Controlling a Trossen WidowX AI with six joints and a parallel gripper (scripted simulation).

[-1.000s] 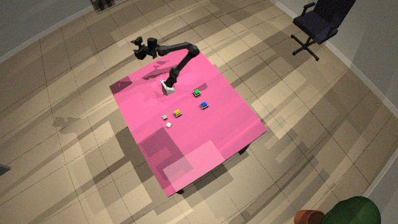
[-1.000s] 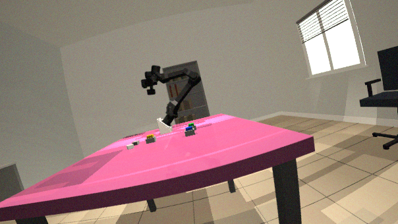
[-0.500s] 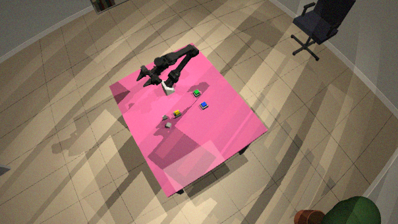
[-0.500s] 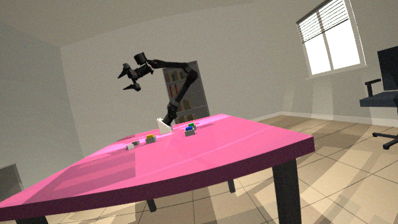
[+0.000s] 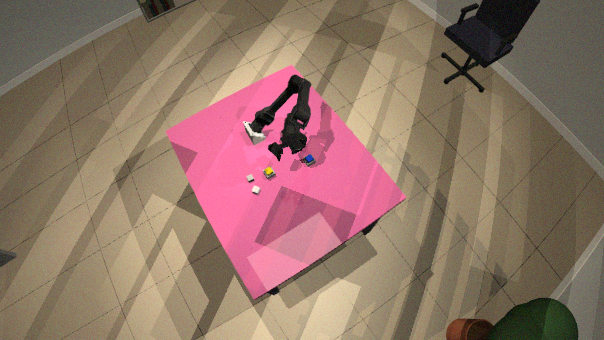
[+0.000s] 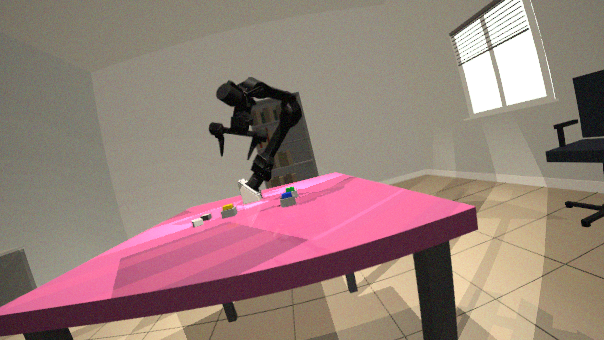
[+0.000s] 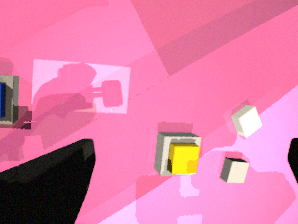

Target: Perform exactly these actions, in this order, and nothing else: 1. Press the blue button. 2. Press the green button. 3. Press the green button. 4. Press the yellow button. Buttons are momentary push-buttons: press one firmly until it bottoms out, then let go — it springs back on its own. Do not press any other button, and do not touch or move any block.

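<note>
On the pink table stand a blue button, a yellow button and a green button just behind the blue one; in the top view the arm hides the green one. My gripper is open and empty, and hangs high above the table, pointing down. In the wrist view the yellow button lies between my fingers and the blue button is cut off at the left edge.
Two small white blocks lie just left of the yellow button. The arm's white base stands at the table's back. An office chair and a potted plant stand on the floor.
</note>
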